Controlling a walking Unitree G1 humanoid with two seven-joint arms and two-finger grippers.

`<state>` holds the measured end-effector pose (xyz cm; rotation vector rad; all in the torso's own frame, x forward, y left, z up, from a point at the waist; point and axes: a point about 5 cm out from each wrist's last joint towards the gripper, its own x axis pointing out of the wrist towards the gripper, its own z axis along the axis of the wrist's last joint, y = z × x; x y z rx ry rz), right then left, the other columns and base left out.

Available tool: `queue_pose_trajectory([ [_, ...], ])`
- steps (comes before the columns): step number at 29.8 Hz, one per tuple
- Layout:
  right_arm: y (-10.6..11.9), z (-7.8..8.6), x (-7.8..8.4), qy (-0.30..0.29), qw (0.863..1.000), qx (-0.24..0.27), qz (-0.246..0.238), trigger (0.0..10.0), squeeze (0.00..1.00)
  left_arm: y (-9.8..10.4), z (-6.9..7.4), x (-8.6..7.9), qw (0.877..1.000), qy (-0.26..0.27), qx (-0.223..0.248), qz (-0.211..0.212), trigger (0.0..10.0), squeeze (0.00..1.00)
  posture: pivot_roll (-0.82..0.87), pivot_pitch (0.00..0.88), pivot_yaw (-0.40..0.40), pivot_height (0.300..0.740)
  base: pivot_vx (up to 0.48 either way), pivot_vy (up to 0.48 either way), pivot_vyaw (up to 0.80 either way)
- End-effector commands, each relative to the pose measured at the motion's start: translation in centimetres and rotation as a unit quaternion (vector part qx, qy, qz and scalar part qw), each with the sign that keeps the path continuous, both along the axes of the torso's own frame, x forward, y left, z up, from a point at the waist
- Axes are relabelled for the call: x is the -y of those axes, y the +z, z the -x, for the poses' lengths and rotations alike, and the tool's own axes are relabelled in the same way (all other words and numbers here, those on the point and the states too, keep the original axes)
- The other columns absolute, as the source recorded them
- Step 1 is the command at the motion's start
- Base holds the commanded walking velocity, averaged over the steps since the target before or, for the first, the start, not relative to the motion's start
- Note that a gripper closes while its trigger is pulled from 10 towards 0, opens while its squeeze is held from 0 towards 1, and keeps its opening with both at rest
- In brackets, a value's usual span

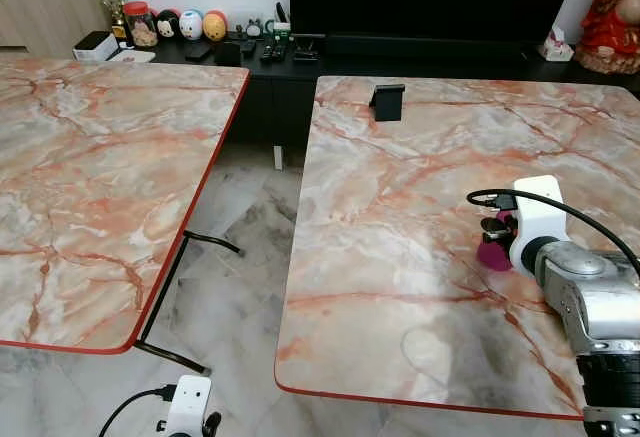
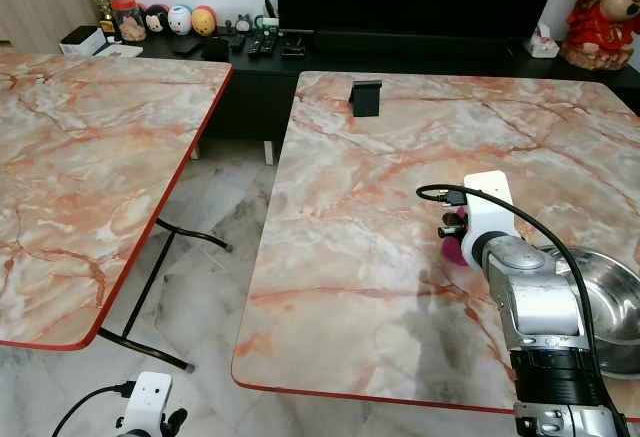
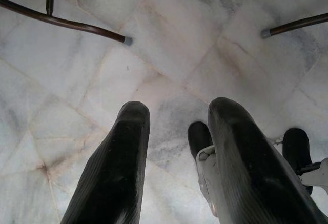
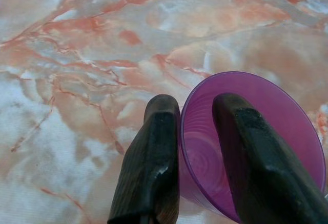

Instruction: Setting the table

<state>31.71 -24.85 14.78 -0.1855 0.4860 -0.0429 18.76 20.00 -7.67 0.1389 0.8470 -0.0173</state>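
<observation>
Two marble-patterned tables stand before us, red-edged, with a strip of pale marble floor (image 1: pixel 240 287) between them. The left table (image 1: pixel 90 187) sits apart from the right table (image 1: pixel 420 287), and its dark metal leg (image 1: pixel 175 277) runs down to the floor in the gap.

Low at the left, the left gripper (image 3: pixel 177 131) hangs over the floor, its two black fingers (image 3: pixel 120 167) spread apart with nothing between them; we note floor tiles and the table's leg tips beyond.

Near the far edge of the right table stands a small black stand (image 1: pixel 386 101), upright and alone.

Further right, the right gripper (image 4: pixel 197 131) reaches over the right table and has its open fingers around the wall of a purple cup (image 4: pixel 256 137): one finger lies outside the wall, the other inside the rim, not yet closed on the cup's side. The cup is on the tabletop. At the right edge, close behind the arm, a steel bowl (image 2: pixel 600 307) rests on the same table.

Behind both tables runs a low black cabinet (image 1: pixel 300 57) carrying small figurines and remotes.
</observation>
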Motion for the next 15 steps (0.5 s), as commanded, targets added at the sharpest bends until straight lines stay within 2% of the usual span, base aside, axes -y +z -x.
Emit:
queue_pose_trajectory([
  [1,0.57,-0.17,0.10,-0.001,1.000,0.011,0.000,10.0,0.00,-0.20,0.38,-0.16,1.000,-0.002,-0.010,-0.002,10.0,0.00,-0.05,0.000,-0.013,0.740,0.000,0.000,0.00],
  [10,-0.02,-0.04,-0.28,0.011,1.000,-0.002,-0.004,10.0,0.00,-0.22,0.39,-0.05,1.000,-0.003,-0.011,-0.001,10.0,0.00,-0.05,0.000,-0.013,0.740,0.000,0.000,0.00],
  [11,-0.03,-0.04,-0.28,0.011,1.000,-0.002,-0.004,10.0,0.17,-0.22,0.37,-0.04,1.000,-0.003,-0.011,0.000,10.0,0.00,-0.05,0.000,-0.013,0.740,0.000,0.000,0.00],
  [12,-0.04,-0.04,-0.27,0.011,1.000,-0.002,-0.004,10.0,0.43,-0.21,0.36,-0.03,1.000,-0.003,-0.011,0.000,10.0,0.00,-0.05,0.000,-0.013,0.740,0.000,0.000,0.00],
  [13,-0.04,-0.04,-0.26,0.011,1.000,-0.003,-0.004,10.0,1.00,-0.20,0.34,-0.01,1.000,-0.003,-0.010,0.000,10.0,0.00,-0.05,0.000,-0.013,0.740,0.000,0.000,0.00],
  [15,-0.02,-0.04,-0.18,0.009,1.000,-0.002,-0.002,10.0,1.00,-0.18,0.29,0.01,1.000,-0.004,-0.009,0.000,10.0,0.00,-0.05,0.000,-0.013,0.740,0.000,0.000,0.00],
])
